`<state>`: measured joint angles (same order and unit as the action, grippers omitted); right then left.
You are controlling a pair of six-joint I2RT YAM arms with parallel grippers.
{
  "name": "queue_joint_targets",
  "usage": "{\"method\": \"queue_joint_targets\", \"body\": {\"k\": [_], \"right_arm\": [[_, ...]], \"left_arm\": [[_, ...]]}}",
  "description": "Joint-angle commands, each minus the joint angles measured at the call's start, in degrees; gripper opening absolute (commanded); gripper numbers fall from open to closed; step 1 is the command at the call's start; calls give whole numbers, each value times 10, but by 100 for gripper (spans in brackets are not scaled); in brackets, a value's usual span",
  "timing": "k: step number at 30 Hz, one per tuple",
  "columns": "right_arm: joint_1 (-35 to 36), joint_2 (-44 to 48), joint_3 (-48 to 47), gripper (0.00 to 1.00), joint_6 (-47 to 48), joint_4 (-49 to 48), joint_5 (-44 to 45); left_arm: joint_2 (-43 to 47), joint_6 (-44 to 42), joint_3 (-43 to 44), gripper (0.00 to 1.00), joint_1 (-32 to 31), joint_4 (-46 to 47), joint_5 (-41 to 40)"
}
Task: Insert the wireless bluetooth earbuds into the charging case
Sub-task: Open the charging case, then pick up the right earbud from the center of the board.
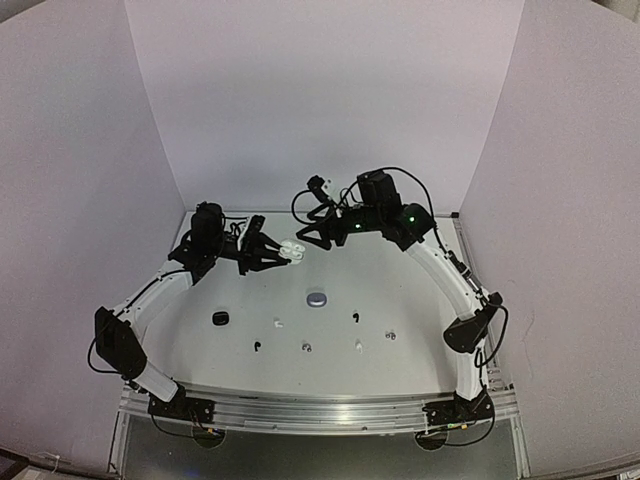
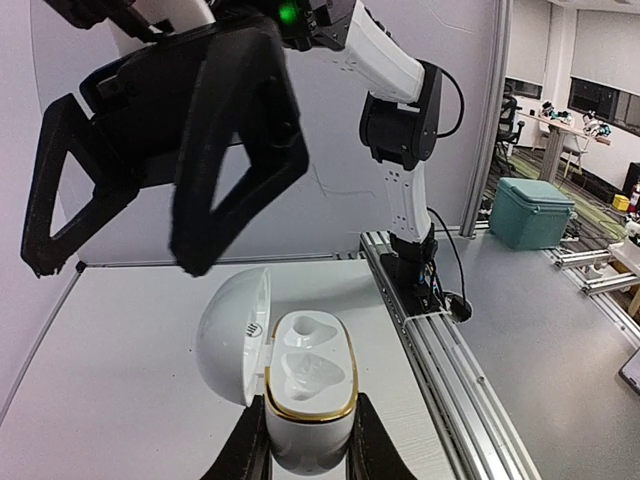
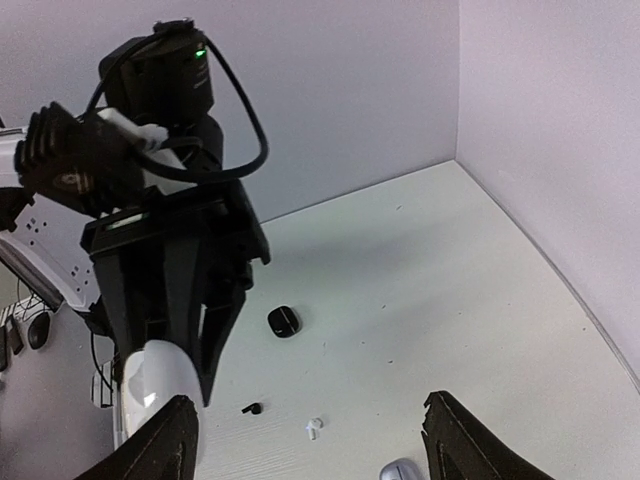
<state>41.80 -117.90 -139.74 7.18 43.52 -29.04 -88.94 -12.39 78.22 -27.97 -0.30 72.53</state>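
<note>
**No earbuds seated yet**

Status: left gripper (image 2: 308,452) clamped the white charging case (image 2: 310,385) above the table (image 1: 400,290), lid (image 2: 232,335) flipped open, both wells empty. The right gripper (image 3: 310,400) stood wide and empty, facing the case. All six earbuds (image 1: 277,322) lay loose on the table, well apart from the case. Every pick and insert was left to do.

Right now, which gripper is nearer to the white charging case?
Left. The left gripper is shut on the white charging case, lid open; the right gripper hangs open close to it, not touching.
</note>
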Motion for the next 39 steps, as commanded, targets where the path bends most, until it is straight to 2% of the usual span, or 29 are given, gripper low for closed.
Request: {"method": "queue_joint_targets", "body": {"k": [1,9,13,16,21,25,29,34,39], "right_arm": [[-8,-16,-23,75,-16,-18,20],[-23,2,-24,76,-64,-22,40],[-52,32,-6,80,-168,-32,30],[-66,75,61,84,-228,-31,93],[-76,160,265,85,-309,-6,251],[-75,152,346,85,-334,87,285],[-56,112,394,73,-311,169,288],[5,28,378,55,-286,236,290],[51,-49,374,50,-264,265,290]], "left_arm": [[31,10,-1,0,-2,15,15],[42,144,-35,0,4,89,-19],[64,215,-74,0,13,167,-73],[80,221,-93,0,14,164,-110],[110,226,-136,0,18,171,-177],[131,241,-179,0,20,195,-213],[151,247,-224,0,21,226,-245],[166,248,-262,0,26,245,-275],[165,253,-278,0,34,260,-287]]}}
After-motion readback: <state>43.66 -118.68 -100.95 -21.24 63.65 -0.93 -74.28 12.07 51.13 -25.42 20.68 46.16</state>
